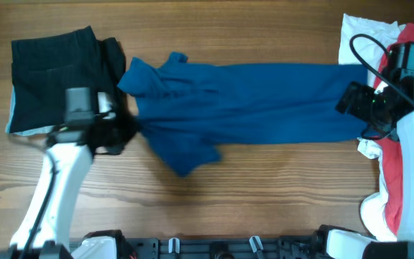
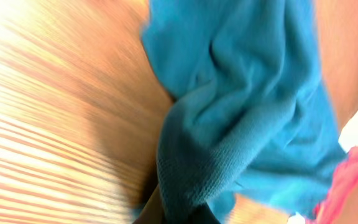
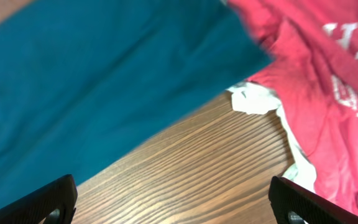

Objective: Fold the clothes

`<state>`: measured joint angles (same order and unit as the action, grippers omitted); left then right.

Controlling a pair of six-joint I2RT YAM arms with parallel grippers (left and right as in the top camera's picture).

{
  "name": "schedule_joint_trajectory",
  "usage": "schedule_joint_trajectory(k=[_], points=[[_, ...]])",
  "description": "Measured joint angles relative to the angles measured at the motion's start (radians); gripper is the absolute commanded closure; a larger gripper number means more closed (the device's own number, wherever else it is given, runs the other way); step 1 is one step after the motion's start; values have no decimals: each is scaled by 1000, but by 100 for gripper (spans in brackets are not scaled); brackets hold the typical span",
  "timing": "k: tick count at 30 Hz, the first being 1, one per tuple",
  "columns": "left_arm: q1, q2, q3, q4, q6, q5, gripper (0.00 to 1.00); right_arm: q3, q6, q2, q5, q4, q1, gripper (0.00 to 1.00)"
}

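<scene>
A large dark blue shirt [image 1: 250, 101] lies stretched across the middle of the wooden table, bunched at its left end. My left gripper [image 1: 124, 133] is shut on a bunched fold of the blue shirt [image 2: 229, 124] at that left end. My right gripper [image 1: 351, 101] is open and empty, well above the table by the shirt's right edge [image 3: 104, 81]. A folded black garment [image 1: 60, 75] lies at the back left. A red garment with white print [image 3: 328, 81] and a white garment [image 3: 253, 99] lie piled at the right [image 1: 394, 180].
Bare wooden table [image 1: 279, 187] runs along the front. The arm bases stand at the front edge [image 1: 214, 248]. A black cable [image 1: 369, 50] loops over the white cloth at the back right.
</scene>
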<state>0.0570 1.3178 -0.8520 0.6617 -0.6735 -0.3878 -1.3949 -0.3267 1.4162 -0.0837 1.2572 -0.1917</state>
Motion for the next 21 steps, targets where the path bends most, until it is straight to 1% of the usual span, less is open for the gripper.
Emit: schedule_joint_trajectory(k=[1,4,9,10,11,16,21], points=[[50,-22,0,3,27,3,96,2,0,14,7,0,0,0],[126,-41,0,6,77,17,96,2,0,51,32,0,0,0],[135,-35,0,32,138,24,96,23,13,105,61,-31,0,0],[135,-29,0,47,155,25,96,59,18,127,65,-84,0,0],[135,-25,0,55,159,29,96,71,19,136,65,-99,0,0],[135,-24,0,79,172,48,96,177,23,210,104,-334,0,1],[135,-24,0,89,176,51,96,233,27,307,158,-563,0,1]])
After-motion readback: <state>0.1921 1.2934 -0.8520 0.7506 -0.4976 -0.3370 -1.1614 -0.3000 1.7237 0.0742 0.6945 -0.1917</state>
